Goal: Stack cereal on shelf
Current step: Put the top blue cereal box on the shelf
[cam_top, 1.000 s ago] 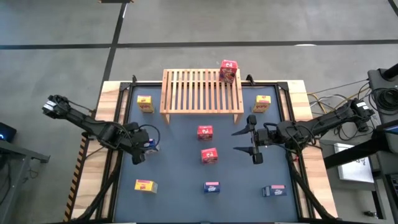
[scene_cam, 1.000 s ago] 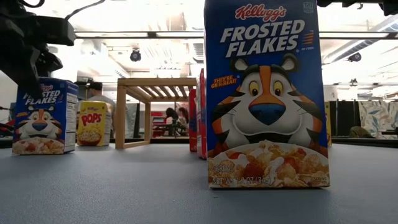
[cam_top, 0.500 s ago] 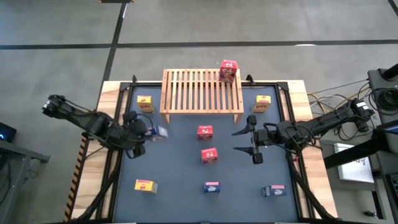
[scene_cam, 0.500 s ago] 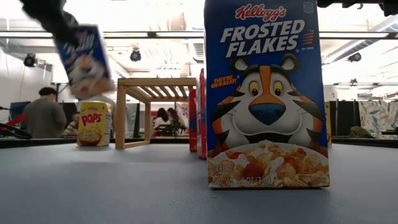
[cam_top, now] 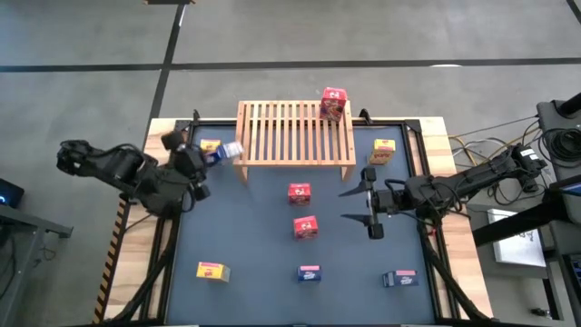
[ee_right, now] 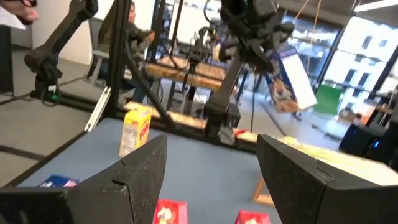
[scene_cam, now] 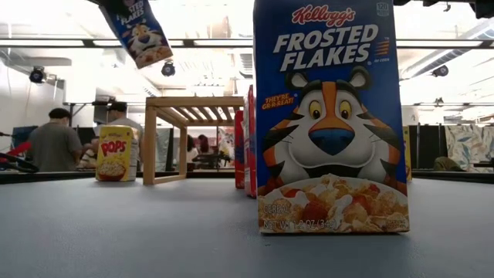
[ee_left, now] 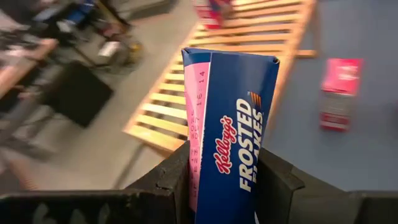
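Two arms: both in the high view, one per side of the frame.
Left gripper (cam_top: 218, 154): upper left of the table in the high view, clenched on a blue cereal box (cam_top: 231, 151); in the left wrist view the two dark fingers (ee_left: 169, 180) press the broad faces of that box (ee_left: 231, 137).
Held box position: raised off the table, tilted, at the left front corner of the shelf (cam_top: 295, 133); in the low view it hangs at the upper left of the frame (scene_cam: 139, 31), above the yellow box (scene_cam: 113, 154).
Right gripper (cam_top: 356, 205): right of frame centre in the high view, jaws spread apart, grasping nothing; the right wrist view shows its fingers (ee_right: 140, 168) wide with the table and red boxes seen between them.
Shelf load: one red box (cam_top: 333, 103) standing on the slats at the upper right corner.
Table (cam_top: 254, 245), centre: two red boxes, one (cam_top: 300, 193) above the other (cam_top: 305, 227).
Table, upper edge: yellow box (cam_top: 211, 149) left of the shelf, yellow box (cam_top: 382, 150) right of it.
Table, lower edge: yellow box (cam_top: 212, 270) at left, blue box (cam_top: 309, 272) at centre, blue box (cam_top: 398, 278) at right.
Low view foreground: one blue box (scene_cam: 330, 116) fills the right half of the frame.
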You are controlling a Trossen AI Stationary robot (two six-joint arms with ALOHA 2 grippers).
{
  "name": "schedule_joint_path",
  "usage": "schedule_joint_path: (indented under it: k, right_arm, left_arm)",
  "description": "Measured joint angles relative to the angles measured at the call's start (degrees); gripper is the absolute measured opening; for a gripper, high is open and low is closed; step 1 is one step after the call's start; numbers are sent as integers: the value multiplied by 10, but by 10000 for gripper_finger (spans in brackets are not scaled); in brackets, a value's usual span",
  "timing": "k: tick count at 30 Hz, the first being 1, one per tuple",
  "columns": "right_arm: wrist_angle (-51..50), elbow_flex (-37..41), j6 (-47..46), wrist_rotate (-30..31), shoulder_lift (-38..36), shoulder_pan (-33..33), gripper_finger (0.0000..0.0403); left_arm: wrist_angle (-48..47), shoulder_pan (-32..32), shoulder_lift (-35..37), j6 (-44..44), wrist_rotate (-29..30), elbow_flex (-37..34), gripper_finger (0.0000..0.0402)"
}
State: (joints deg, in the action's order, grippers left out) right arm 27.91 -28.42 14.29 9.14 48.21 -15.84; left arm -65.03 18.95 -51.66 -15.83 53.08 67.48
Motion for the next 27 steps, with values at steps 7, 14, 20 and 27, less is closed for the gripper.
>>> schedule_joint_path:
  k: [7,14,20,27]
  right_arm:
    - [39,0,53,0,0,0,237]
    - [40,-13,77,0,0,0,237]
    - [37,-13,76,0,0,0,237]
    - [40,-13,105,0,0,0,237]
  left_arm:
    - [53,-107,-1,94,3,8,112]
    - [217,-230,-4,203,-132,-24,112]
    - [369,-314,-24,285,-220,-36,112]
    - [385,-429,-53,301,-332,-36,112]
